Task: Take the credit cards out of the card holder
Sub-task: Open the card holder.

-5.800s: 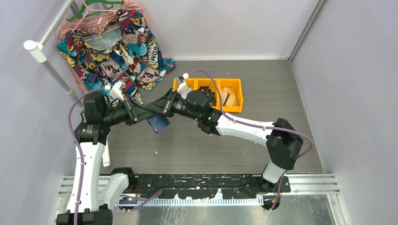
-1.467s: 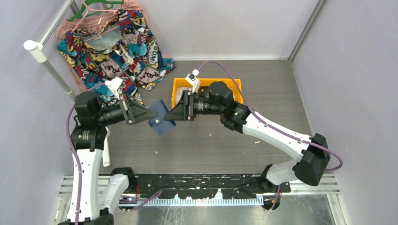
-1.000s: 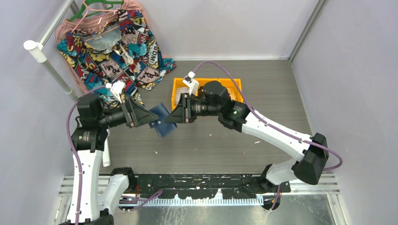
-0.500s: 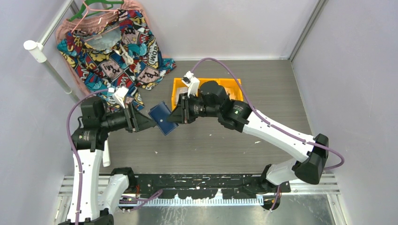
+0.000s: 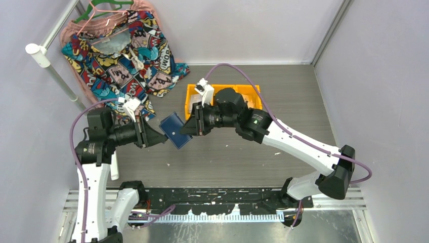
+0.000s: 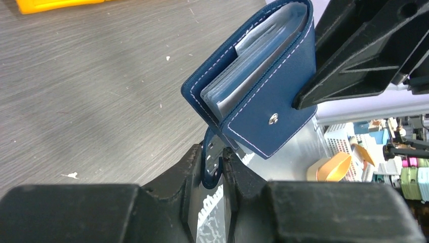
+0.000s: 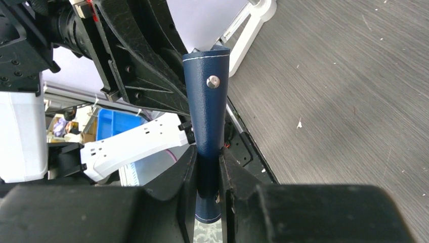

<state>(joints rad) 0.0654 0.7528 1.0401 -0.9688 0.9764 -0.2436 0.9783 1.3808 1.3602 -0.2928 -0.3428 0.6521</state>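
the holder (image 5: pixel 174 130) hangs above the grey wood-grain table (image 5: pixel 243 157), between both grippers. it is navy and leather-like, white-stitched, with a round metal snap (image 6: pixel 273 119). pale cards (image 6: pixel 273 25) show in glossy blue sleeves. the left gripper (image 6: pixel 213 169) pinches its strap, and the right gripper (image 7: pixel 207 182) pinches its other side.

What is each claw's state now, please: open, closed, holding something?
The left claw: closed on the card holder.
The right claw: closed on the card holder.
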